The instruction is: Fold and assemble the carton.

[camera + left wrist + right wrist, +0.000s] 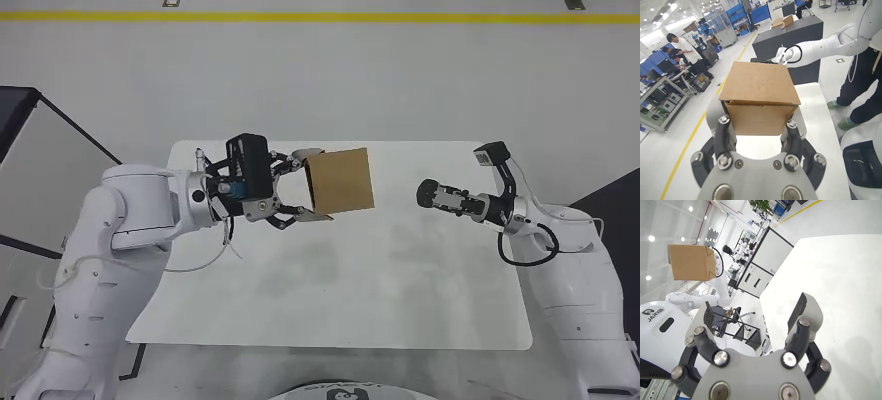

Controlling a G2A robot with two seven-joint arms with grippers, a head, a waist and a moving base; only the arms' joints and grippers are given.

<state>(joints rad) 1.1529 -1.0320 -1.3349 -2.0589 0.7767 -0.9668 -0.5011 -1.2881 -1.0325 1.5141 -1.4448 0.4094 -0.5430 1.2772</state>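
We see one carton (340, 180) over the middle of the bench (400, 290). The left hand (310, 185) pinches it by two sides. The right hand (755, 306) is spread, well apart to the right.

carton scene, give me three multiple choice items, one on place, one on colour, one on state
1. The carton is: A in a bin; B in the left pincer; C in a person's hand.
2. The carton is: A brown; B white; C blue.
3. The right pincer is: A shut on the carton; B shut on tape; C open and empty.
Key: 1 B, it clamps the carton's sides; 2 A, plain brown card; 3 C, spread wide with nothing inside.
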